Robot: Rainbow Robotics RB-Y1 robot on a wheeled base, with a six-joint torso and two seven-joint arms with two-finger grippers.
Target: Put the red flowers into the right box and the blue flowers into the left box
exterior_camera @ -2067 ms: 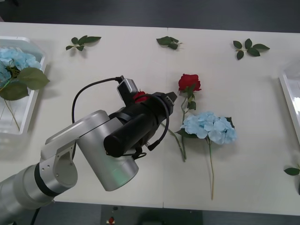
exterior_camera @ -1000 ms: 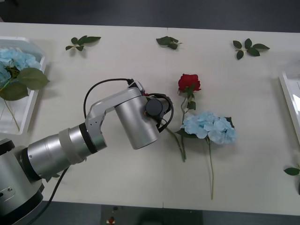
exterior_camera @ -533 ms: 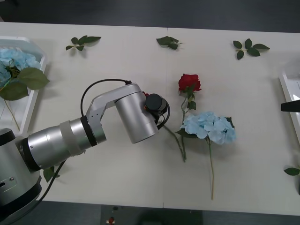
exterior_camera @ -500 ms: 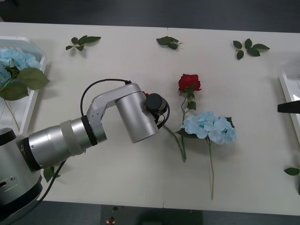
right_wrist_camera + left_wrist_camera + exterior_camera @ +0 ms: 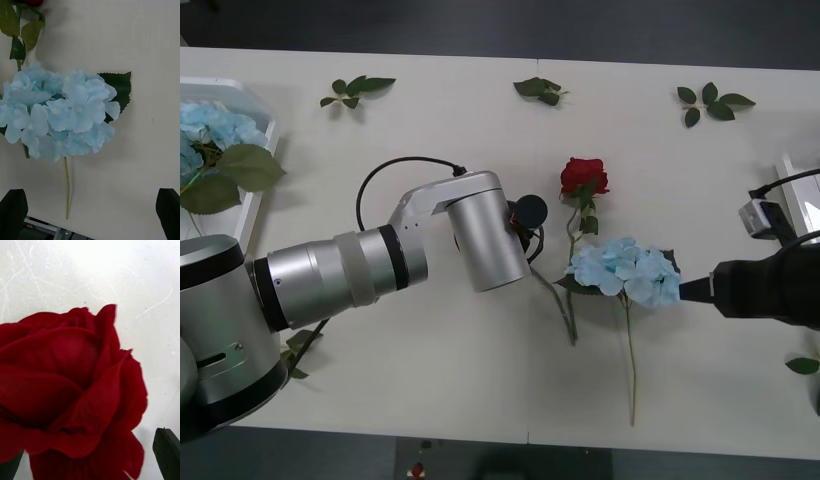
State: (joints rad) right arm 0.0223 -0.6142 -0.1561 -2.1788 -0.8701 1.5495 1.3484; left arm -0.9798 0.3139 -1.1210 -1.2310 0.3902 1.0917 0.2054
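Observation:
One red flower [image 5: 583, 177] lies at the table's centre, its stem running down beside a blue flower [image 5: 625, 270]. A second red flower's bloom [image 5: 67, 390] sits right between my left gripper's [image 5: 90, 446] open fingers; in the front view my left wrist [image 5: 490, 240] hides that bloom and only its stem [image 5: 555, 297] shows. My right gripper [image 5: 688, 289] is open and hovers just right of the blue flower [image 5: 63, 116]. The left box [image 5: 230, 240] holds blue flowers [image 5: 210, 125]. The right box [image 5: 800, 190] shows as a sliver at the right edge.
Loose green leaf sprigs lie along the far side [image 5: 358, 88] [image 5: 540, 90] [image 5: 710, 102], one at the right edge [image 5: 802, 365] and one under my left arm [image 5: 295, 345]. The table's front edge runs along the bottom.
My right arm has come in from the right edge and reached the blue flower. My left wrist has turned and shifted slightly right over the rose.

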